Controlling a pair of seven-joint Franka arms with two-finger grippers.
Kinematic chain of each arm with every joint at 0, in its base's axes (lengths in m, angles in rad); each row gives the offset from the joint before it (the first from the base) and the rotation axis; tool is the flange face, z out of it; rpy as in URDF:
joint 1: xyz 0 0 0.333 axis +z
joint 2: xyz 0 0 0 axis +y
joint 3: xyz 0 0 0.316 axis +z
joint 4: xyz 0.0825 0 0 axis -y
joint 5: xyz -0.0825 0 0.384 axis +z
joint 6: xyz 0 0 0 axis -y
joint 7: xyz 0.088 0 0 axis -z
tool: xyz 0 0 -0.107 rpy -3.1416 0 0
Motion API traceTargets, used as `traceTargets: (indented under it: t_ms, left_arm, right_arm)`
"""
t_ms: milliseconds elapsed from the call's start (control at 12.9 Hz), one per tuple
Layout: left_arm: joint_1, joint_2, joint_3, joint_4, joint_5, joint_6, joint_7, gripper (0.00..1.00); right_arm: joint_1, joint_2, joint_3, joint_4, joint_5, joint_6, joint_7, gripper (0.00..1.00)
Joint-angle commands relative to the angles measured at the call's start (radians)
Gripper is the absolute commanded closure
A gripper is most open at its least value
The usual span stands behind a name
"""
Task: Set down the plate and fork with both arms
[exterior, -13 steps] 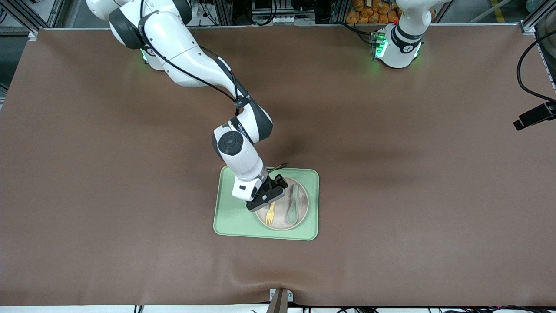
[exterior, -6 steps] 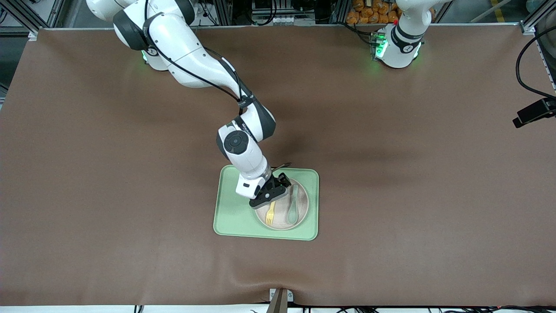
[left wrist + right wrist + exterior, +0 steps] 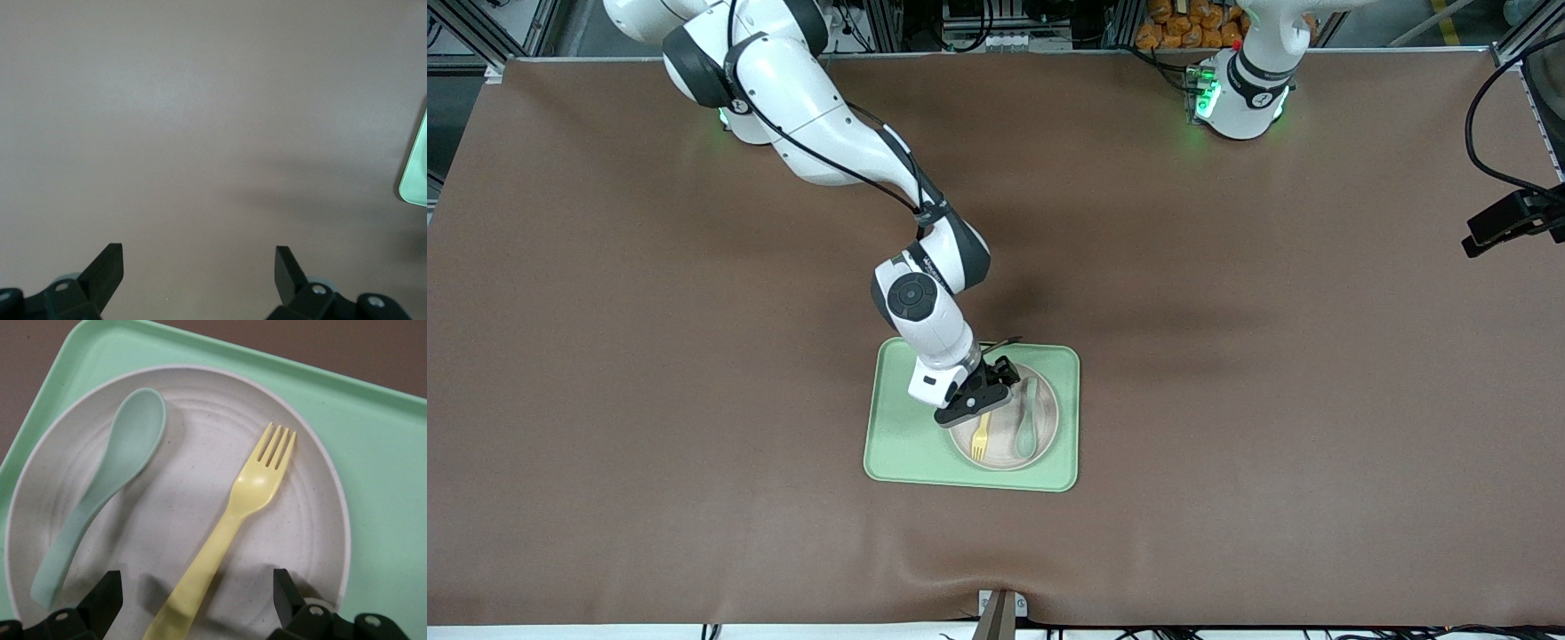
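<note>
Lying on the brown table [image 3: 694, 400] is a green tray [image 3: 898, 444], and the plate [image 3: 1040, 436] sits on it, toward the left arm's end. On the plate lie a spoon [image 3: 1024, 427] and the fork [image 3: 980, 437], side by side. The fork's long side runs toward the front camera, prongs nearest it. The right gripper [image 3: 195, 595] hangs over the fork's handle, fingers spread wide, not touching it. The left gripper [image 3: 199, 261], also spread wide, waits over bare table.
</note>
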Motion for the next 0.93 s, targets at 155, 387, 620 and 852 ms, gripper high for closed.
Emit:
traceTargets:
  t_ms: [155,387,620,852]
  left_arm:
    - [-0.044,-0.01,0.02,-0.028,-0.014,0.032,0.024,0.0]
    - [-0.041,-0.008,-0.014,-0.024,-0.036,0.076,0.027,0.0]
    - [-0.035,-0.007,-0.011,-0.031,-0.123,0.07,0.027,0.0]
    - [-0.039,-0.005,-0.011,-0.031,-0.119,0.058,0.017,0.0]
  right_arm:
    - [0.01,0.003,-0.01,-0.005,0.009,0.005,0.02,0.0]
    - [0.015,0.005,-0.011,-0.007,-0.005,0.005,0.018,0.0]
    - [0.016,0.009,-0.011,-0.007,-0.098,0.005,0.021,0.0]
    - [0.016,0.012,-0.011,-0.007,-0.1,0.005,0.021,0.0]
